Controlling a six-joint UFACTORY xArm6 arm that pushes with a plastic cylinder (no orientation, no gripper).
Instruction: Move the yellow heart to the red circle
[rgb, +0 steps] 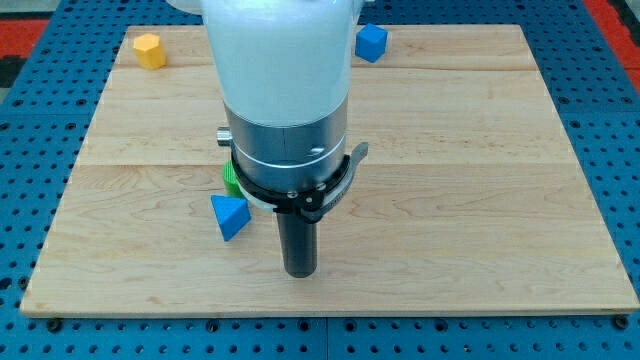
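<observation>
My tip (300, 271) rests on the wooden board (480, 180) near the view's bottom, just right of a blue triangular block (230, 216). A green block (231, 177) shows partly behind the arm's body, above the blue triangle. A yellow block (149, 50), roughly hexagonal, sits at the view's top left, far from the tip. A blue block (371, 42) sits at the view's top, right of the arm. No yellow heart and no red circle show; the arm's wide body hides the board's middle top.
The board lies on a blue perforated table (30, 150). The arm's white and grey body (285, 90) fills the view's upper middle.
</observation>
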